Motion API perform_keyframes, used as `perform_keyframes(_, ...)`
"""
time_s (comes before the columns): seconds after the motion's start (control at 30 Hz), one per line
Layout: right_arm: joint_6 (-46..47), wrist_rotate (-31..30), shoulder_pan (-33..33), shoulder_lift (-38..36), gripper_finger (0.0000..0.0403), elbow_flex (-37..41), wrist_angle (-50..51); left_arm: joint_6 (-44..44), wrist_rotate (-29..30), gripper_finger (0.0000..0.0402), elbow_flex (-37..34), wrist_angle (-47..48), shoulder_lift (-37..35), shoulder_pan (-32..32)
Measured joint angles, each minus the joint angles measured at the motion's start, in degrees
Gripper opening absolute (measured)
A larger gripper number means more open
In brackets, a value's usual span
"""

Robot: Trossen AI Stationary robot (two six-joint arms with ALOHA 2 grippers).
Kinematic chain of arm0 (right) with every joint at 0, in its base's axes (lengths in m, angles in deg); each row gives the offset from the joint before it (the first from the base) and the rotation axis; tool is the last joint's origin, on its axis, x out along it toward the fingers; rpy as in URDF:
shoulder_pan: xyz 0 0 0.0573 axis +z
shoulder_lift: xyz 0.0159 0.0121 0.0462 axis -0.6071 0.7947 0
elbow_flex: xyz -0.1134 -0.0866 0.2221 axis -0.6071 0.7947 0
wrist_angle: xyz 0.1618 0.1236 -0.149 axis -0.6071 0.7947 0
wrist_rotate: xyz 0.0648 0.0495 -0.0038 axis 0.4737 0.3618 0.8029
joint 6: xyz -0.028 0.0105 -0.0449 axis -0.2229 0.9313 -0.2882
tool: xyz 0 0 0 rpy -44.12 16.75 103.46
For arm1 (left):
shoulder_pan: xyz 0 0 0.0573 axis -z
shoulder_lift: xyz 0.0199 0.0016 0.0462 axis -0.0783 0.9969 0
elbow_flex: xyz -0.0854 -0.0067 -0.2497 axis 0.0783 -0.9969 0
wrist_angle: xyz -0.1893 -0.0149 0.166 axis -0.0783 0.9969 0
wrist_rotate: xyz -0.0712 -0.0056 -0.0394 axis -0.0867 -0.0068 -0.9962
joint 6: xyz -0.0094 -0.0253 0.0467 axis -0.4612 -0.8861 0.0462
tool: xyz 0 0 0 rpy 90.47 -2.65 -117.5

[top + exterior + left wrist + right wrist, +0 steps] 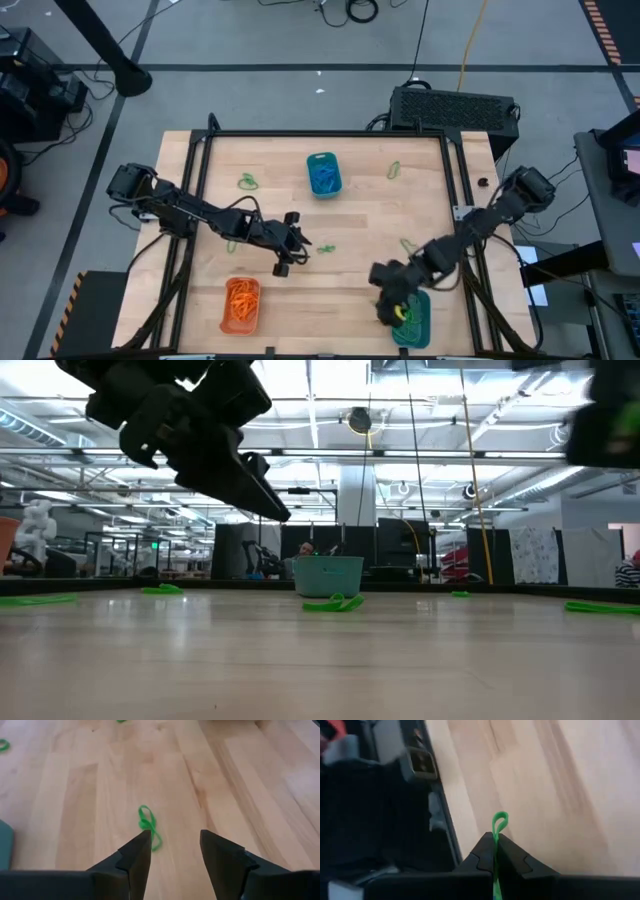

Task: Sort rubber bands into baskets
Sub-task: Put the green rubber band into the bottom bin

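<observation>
My left gripper (297,250) (175,851) hovers open over the middle of the table, slanting down. A green rubber band (149,826) (325,249) lies flat on the wood just ahead of its fingertips, untouched. My right gripper (388,304) (496,841) is shut on another green rubber band (499,822), at the near right by the teal basket (420,325). An orange basket (240,305) holding orange bands stands at the near left. A teal basket (323,173) holding blue bands stands at the far middle. My right gripper pinches the green rubber band between its two shut fingertips. A short loop (500,819) sticks out past the tips, and a strand runs back between the fingers. The fingers slant down from above. The band is lifted clear of the table.
Loose green bands lie on the wood at the far left (247,181), far right (394,170), right of centre (407,245) and under the left arm (232,243). A black frame (455,200) rims the table. The table's edge (445,820) shows beside the right gripper.
</observation>
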Motion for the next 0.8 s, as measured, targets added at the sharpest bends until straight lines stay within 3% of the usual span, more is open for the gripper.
perform_keyframes(0.33,22.89,-0.45,9.8,0.0,0.0,-0.09,6.31,0.01,0.02,0.0178,0.0,-0.91,-0.02,-0.06)
perform_keyframes(0.8,29.84,-3.44,12.61,0.02,0.0002,-0.09,13.08,-0.22,0.02,0.0178,0.0,-2.07,-0.02,-0.04)
